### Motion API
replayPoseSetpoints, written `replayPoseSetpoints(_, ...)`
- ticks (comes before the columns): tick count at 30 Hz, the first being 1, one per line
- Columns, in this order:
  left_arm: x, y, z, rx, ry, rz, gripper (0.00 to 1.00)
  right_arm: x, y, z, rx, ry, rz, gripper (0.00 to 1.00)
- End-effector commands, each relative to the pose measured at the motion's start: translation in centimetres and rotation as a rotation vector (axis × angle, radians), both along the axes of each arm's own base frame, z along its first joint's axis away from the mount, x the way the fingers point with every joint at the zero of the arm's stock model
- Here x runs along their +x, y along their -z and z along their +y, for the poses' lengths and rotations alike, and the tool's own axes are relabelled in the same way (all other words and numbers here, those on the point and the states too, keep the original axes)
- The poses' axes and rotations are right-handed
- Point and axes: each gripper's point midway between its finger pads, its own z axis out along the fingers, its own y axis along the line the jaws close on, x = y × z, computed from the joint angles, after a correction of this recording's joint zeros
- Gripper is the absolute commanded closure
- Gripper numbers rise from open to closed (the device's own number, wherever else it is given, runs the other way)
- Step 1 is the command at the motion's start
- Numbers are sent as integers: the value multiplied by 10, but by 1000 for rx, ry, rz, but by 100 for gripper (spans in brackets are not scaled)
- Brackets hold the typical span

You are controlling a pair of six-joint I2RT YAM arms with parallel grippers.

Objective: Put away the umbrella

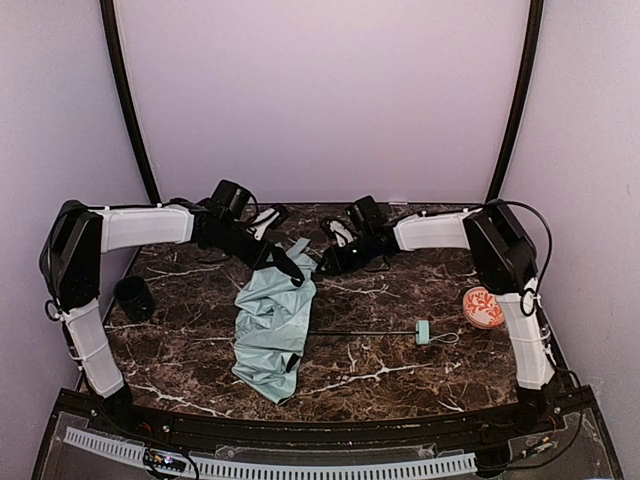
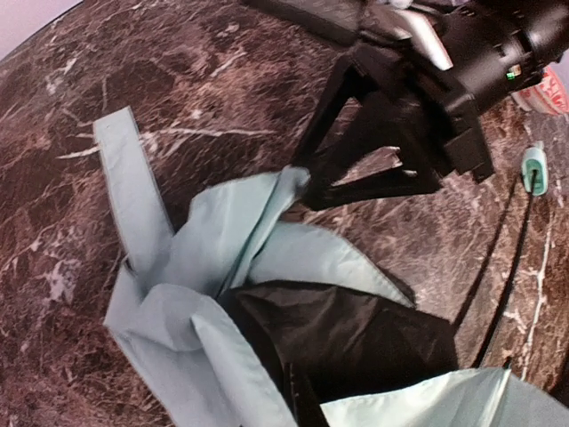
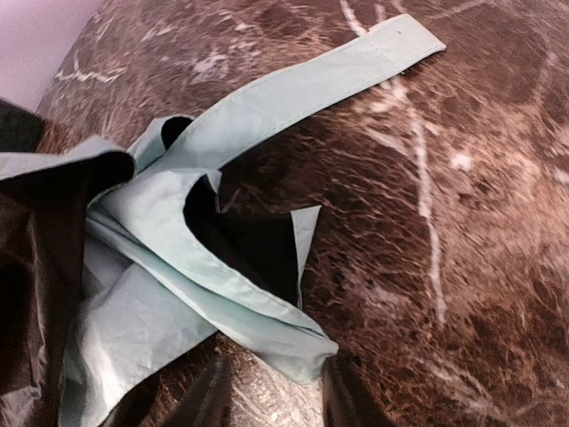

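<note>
Umbrella (image 1: 272, 325) lies collapsed mid-frame on the marble table (image 1: 400, 290), its mint canopy left of centre. The left gripper (image 1: 290, 268) is closed at the canopy's upper edge; whether it pinches fabric is unclear. The right gripper (image 3: 271, 391) has half-open jaws straddling a fabric fold. The handle (image 1: 424, 331) lies right of centre.

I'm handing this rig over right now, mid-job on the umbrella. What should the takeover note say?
Left hand: shut, apparently on the top fabric of the mint-green folding umbrella.
Right hand: fingers apart around a fabric fold close by, not visibly pinching.
Umbrella: canopy limp in a heap mid-table; thin black shaft extended right to the small mint handle; mint tie strap lying loose.
Done: canopy collapsed.
To do: gather and roll the fabric, fasten the strap, probably shorten the shaft, then stow it.
</note>
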Motion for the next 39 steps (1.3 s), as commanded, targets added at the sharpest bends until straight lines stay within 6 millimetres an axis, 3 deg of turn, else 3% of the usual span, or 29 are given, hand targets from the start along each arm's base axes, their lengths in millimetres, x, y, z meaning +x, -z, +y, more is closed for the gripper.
replayPoseSetpoints(1, -31, -60, -42, -106, 205, -160, 100, 7, -12, 27, 168, -55, -7, 85)
replayPoseSetpoints(4, -51, -73, -68, -24, 311, -327, 100, 7, -24, 37, 246, -67, -3, 100)
replayPoseSetpoints(9, -59, -89, -92, 3, 364, -429, 100, 8, -66, 53, 356, -78, -76, 100)
replayPoseSetpoints(11, -52, -81, -91, 39, 347, -432, 100, 9, -72, 55, 373, -68, -86, 100)
replayPoseSetpoints(14, -39, -43, -77, 171, 299, -403, 100, 11, -73, 51, 376, -50, -78, 100)
replayPoseSetpoints(16, -32, -14, -63, 265, 265, -367, 100, 17, -76, 40, 375, -27, -73, 99)
replayPoseSetpoints(18, -26, 5, -55, 292, 242, -322, 100, 24, -90, 23, 375, 6, -98, 87)
replayPoseSetpoints(21, -12, 16, -51, 266, 192, -292, 100, 34, -111, -8, 341, 59, -156, 76)
replayPoseSetpoints(24, 3, 23, -44, 226, 132, -251, 100, 28, -127, -40, 296, 99, -210, 61)
replayPoseSetpoints(27, 5, 32, -43, 184, 120, -211, 100, 1, -133, -61, 210, 70, -285, 53)
replayPoseSetpoints(30, 6, 42, -45, 153, 122, -182, 98, -57, -136, -58, 162, -72, -376, 43)
replayPoseSetpoints(32, 9, 45, -47, 138, 127, -179, 82, -104, -140, -44, 136, -208, -473, 38)
replayPoseSetpoints(34, 18, 37, -46, 123, 106, -190, 54, -145, -150, -27, 115, -336, -573, 34)
replayPoseSetpoints(35, 22, 28, -46, 116, 93, -202, 43, -162, -152, -19, 105, -387, -602, 31)
replayPoseSetpoints(36, 37, 17, -33, 117, 45, -216, 32, -176, -155, -12, 94, -433, -624, 28)
replayPoseSetpoints(39, 66, -32, -6, 101, -55, -293, 12, -212, -159, 7, 70, -552, -669, 14)
